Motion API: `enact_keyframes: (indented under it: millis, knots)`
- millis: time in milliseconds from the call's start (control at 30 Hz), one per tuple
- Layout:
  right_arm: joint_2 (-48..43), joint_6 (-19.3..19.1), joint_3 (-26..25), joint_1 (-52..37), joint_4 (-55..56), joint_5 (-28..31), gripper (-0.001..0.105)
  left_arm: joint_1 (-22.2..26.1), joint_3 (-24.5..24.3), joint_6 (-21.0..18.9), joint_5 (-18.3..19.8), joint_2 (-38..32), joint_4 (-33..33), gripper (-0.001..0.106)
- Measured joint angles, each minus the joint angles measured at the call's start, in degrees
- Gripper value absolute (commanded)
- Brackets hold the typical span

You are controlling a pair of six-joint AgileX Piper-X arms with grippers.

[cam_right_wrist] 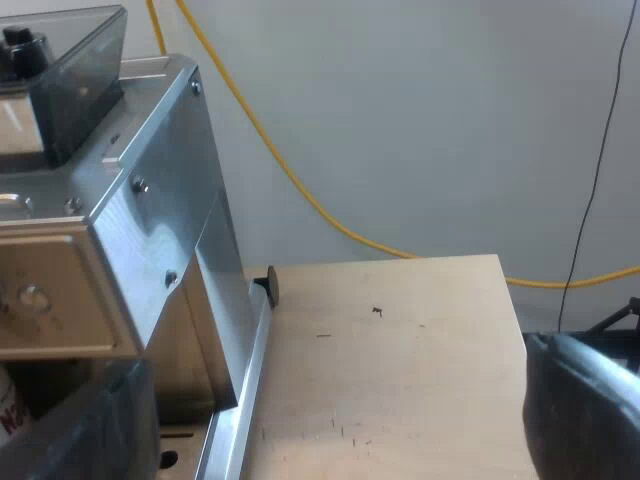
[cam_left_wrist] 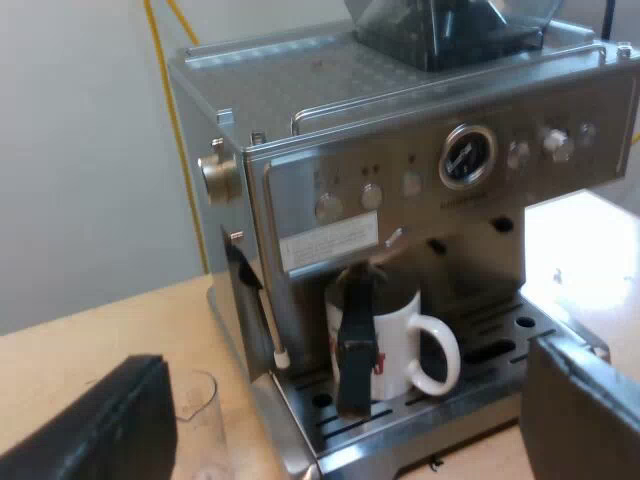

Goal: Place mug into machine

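A white mug (cam_left_wrist: 400, 340) with red print stands upright on the drip tray (cam_left_wrist: 500, 345) of the espresso machine (cam_left_wrist: 420, 170), under the brew head. The metal holder's dark handle (cam_left_wrist: 355, 335) sticks out from the machine's front and crosses in front of the mug. My left gripper (cam_left_wrist: 340, 430) is open, a short way back from the tray, with nothing between its fingers (cam_left_wrist: 100, 425). My right gripper (cam_right_wrist: 330, 430) is open over the wooden table (cam_right_wrist: 400, 360) beside the machine's side wall (cam_right_wrist: 165, 190). A sliver of the mug (cam_right_wrist: 8, 410) shows past that wall.
A measuring glass (cam_left_wrist: 195, 415) stands on the table close to one left finger, at the machine's corner. The bean hopper (cam_left_wrist: 450, 30) sits on the machine's top. The table's edge (cam_right_wrist: 512, 310) runs near the right gripper, with a yellow cable (cam_right_wrist: 300, 190) on the wall behind.
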Motion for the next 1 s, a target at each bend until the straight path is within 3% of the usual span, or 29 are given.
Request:
enact_keyframes:
  millis: [400,800,1000]
  knots:
    - [-10.96,0.00,1.69,0.00,6.44,0.00,0.080,0.00,-0.18,0.32,0.00,-10.35,8.64,0.072]
    - [-20.52,0.00,5.00,0.00,12.09,0.00,0.080,0.00,-0.52,0.56,-0.50,-10.55,20.73,0.072]
    - [-22.44,0.00,6.76,0.00,13.92,0.49,0.080,0.00,-0.52,0.56,-0.69,-10.55,21.31,0.072]
